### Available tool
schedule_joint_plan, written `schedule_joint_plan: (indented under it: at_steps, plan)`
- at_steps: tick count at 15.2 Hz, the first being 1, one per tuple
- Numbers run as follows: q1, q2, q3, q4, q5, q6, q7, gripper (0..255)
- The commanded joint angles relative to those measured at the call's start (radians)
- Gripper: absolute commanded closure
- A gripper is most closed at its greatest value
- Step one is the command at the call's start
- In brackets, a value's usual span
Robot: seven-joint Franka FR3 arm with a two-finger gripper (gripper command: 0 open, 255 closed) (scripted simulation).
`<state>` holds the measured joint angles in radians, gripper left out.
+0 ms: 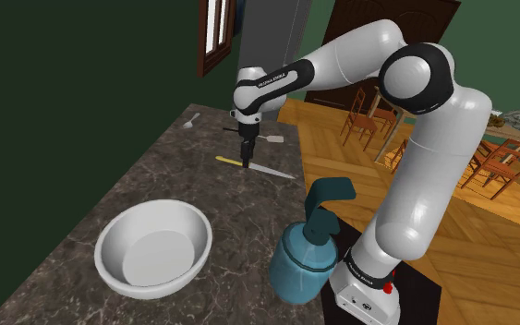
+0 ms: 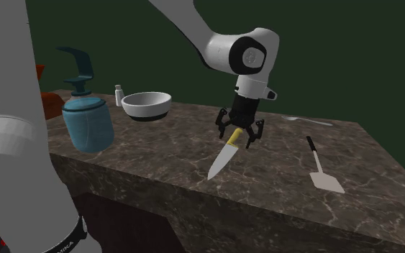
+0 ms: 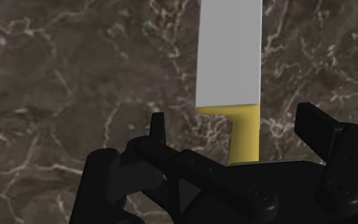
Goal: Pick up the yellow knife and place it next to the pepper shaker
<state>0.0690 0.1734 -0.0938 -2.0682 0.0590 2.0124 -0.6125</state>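
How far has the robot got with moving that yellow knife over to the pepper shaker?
Nothing is finished: the knife lies flat on the counter. In hand: the gripper sits low over its yellow handle, fingers open on either side, not touching it. Left to do: close, lift, and carry it to the shaker beside the bowl.

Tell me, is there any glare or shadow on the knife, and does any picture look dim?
Wrist view: the knife blade is flat, even grey, no glare, no plain shadow on the marbled counter. Second exterior view: the blade reads brighter, nearly white; the green wall behind is dim. Shoulder view: the white bowl shows soft shading inside.
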Motion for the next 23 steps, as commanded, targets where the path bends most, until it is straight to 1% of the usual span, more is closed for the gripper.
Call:
schedule_joint_plan:
  at_steps: [1, 10, 23]
  plan:
    - [0.0, 0.0, 0.0, 0.0, 0.0, 0.0, 0.0, 255]
    - [0.0, 0.0, 0.0, 0.0, 0.0, 0.0, 0.0, 255]
    - [0.002, -0.078, -0.002, 0.084, -0.011, -0.161, 0.012, 255]
